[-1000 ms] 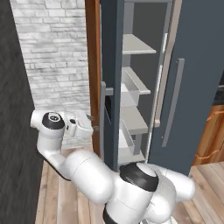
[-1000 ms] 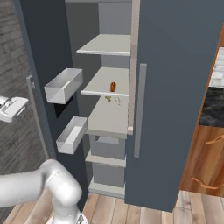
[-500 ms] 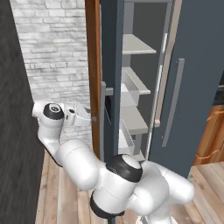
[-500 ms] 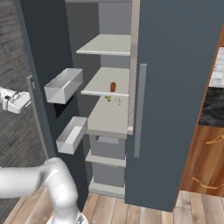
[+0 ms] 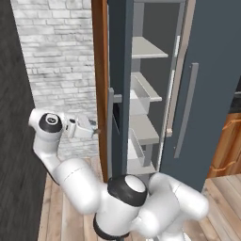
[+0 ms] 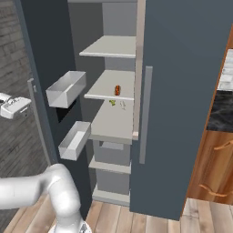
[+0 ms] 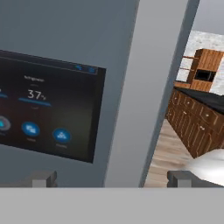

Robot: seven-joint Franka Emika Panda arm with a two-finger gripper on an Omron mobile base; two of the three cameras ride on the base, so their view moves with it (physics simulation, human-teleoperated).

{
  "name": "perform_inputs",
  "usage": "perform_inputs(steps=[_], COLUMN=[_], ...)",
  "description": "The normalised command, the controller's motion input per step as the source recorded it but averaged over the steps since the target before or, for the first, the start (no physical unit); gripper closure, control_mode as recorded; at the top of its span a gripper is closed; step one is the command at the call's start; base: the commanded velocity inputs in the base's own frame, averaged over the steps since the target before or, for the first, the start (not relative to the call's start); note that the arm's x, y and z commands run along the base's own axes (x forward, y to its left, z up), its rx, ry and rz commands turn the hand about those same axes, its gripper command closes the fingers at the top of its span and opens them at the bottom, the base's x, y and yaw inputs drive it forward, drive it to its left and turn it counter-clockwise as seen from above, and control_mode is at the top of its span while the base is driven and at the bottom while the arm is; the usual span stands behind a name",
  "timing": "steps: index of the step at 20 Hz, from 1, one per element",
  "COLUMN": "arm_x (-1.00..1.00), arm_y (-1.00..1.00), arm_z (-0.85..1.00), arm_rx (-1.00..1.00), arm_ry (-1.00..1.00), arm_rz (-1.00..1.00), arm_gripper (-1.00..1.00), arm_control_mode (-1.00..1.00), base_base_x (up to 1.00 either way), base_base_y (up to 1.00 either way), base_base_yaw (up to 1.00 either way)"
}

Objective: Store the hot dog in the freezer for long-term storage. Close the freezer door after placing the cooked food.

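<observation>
The hot dog (image 6: 117, 90) lies on a middle shelf inside the freezer (image 6: 113, 123). The freezer door (image 6: 50, 50) stands swung open, with two white bins (image 6: 66, 89) on its inner face. My gripper (image 5: 94, 131) hovers at the door's outer side, by its grey bar handle (image 5: 110, 136), and it is open and holds nothing. In the hand view the open gripper (image 7: 113, 179) faces the door's black display (image 7: 48, 118) with blue lights, and the grey handle (image 7: 144, 96) runs just to the right of it. From the right base view the gripper (image 6: 25, 105) sits left of the door.
The freezer's other door (image 6: 186, 91) is closed, with a long grey handle (image 6: 145, 113). A brown wooden panel (image 5: 99, 70) and a white brick wall (image 5: 61, 61) lie behind the open door. Wooden cabinets (image 6: 214, 173) stand to the right on a plank floor.
The arm's lower links have shifted slightly to the left. The hand has stayed near the door's outer face, shifting only slightly. The gripper stays open.
</observation>
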Motion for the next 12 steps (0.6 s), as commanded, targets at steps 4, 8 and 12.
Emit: perform_inputs(steps=[4, 8, 12], arm_x=[-0.24, 0.06, 0.01], arm_y=[-0.16, -0.17, -0.2], arm_z=[0.0, 0.0, 0.0], arm_rx=[0.01, 0.07, 0.05], arm_ry=[0.0, 0.11, 0.07], arm_rz=[0.02, 0.07, 0.06], arm_gripper=[-1.0, -1.0, -1.0], arm_control_mode=[-1.0, -1.0, -1.0], base_base_x=[0.0, 0.0, 0.0], base_base_y=[0.0, 0.0, 0.0], base_base_yaw=[0.0, 0.0, 0.0])
